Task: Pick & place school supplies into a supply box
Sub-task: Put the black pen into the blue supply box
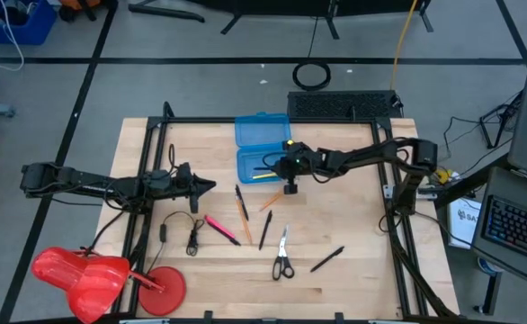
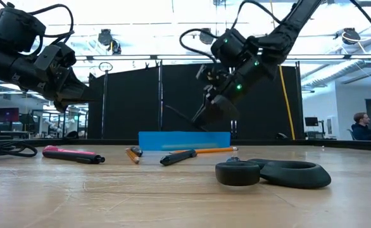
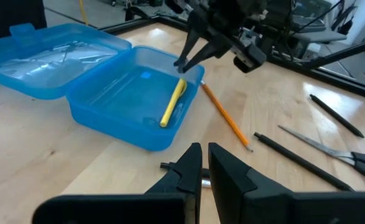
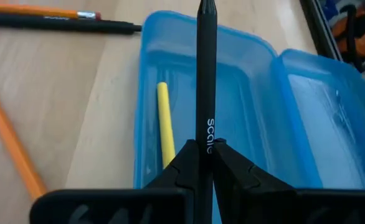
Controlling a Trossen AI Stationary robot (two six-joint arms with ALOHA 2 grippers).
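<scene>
The blue supply box (image 1: 262,165) lies open at the table's far middle, its lid (image 1: 263,129) folded back flat. A yellow pen (image 4: 164,124) lies inside the tray. My right gripper (image 4: 205,152) hovers over the tray, shut on a black pen (image 4: 206,68). My left gripper (image 3: 203,167) waits shut at the table's left (image 1: 208,186), holding nothing. Loose on the wood nearer the front lie orange pencils (image 1: 243,211), a pink pen (image 1: 218,227), black pens (image 1: 264,229) and the scissors (image 1: 282,255). My right gripper pinches the black pen's barrel (image 4: 206,134) between its two fingers, at the white lettering. The pen runs along the fingers and sticks out ahead of them. The fingers slant down from the table's right side. The pen is lifted clear, its free end (image 3: 181,62) above the tray.
A thin black cable with a plug (image 1: 190,232) lies at the front left, with red plastic pieces (image 1: 93,274) at the near left corner. Another black pen (image 1: 326,259) lies toward the front right. Black frame rails (image 1: 281,121) border the tabletop.
</scene>
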